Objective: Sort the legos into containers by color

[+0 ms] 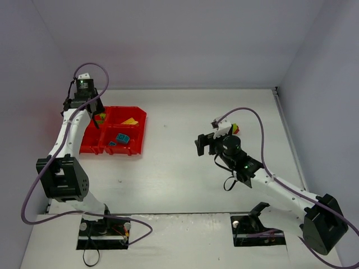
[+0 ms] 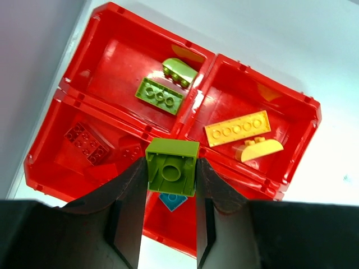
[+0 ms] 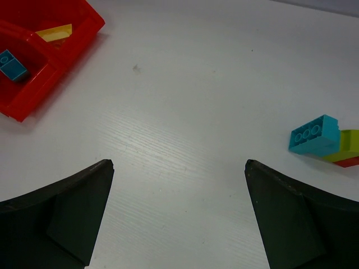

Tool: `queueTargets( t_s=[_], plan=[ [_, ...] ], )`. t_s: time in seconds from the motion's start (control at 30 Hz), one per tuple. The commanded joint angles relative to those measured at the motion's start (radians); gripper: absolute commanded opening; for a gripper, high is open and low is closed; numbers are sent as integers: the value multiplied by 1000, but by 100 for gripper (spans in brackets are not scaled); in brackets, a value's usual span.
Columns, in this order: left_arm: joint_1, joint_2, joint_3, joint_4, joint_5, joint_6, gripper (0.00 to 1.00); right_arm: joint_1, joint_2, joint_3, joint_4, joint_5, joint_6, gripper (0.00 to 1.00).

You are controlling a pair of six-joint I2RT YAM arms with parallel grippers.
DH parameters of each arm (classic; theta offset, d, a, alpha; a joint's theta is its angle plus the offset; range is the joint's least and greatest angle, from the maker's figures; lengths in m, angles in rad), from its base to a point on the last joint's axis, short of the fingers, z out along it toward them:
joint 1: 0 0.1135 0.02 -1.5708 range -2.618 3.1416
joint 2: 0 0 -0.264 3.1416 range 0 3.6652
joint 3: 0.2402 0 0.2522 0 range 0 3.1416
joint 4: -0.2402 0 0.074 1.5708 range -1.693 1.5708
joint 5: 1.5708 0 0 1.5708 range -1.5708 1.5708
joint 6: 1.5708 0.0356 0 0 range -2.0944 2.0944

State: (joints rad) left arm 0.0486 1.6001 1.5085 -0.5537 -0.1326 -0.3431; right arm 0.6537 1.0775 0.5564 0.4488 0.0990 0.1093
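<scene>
Nearest you, your right gripper hangs over the bare table with its jaws spread wide and nothing between them. Just beyond it, off to its right, three loose bricks sit pressed together: a teal brick with a green brick and a red brick against its far side.

Across the table, your left gripper is narrowed onto a lime green brick, pinched by its two sides with the hollow underside facing the wrist camera. It is held in the air above the red tray.

Below it, the nearer compartments hold a teal piece, partly hidden behind the held brick, and dark red bricks. In the farther two you have a flat yellow plate with a curved yellow piece just beside it, and two green bricks lying close together in the last one.
</scene>
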Motion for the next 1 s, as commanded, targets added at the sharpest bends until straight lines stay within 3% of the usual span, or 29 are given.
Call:
queueTargets(
  t_s=[0.0,0.37,0.5,0.6,0.63,0.73,0.83,0.97],
  plan=[
    [31,6,29,81,-27,-7,0,-31,-33,7,54,27,32,100],
    [77,179,81,143,-50,-8,0,-43,-30,13,37,28,35,100],
    [105,264,160,140,-30,-17,4,-45,-28,11,39,27,32,100],
    [109,310,194,138,-27,-16,17,-46,-22,13,39,28,32,100],
    [114,319,217,129,-27,-16,29,-46,-19,13,39,28,32,100],
    [115,348,248,120,-27,-16,50,-54,-11,8,51,28,44,100],
    [114,350,259,117,-15,-17,62,-58,-4,10,60,54,85,100],
    [114,302,220,120,19,-42,66,-65,-19,-6,67,152,176,100]
  ],
)
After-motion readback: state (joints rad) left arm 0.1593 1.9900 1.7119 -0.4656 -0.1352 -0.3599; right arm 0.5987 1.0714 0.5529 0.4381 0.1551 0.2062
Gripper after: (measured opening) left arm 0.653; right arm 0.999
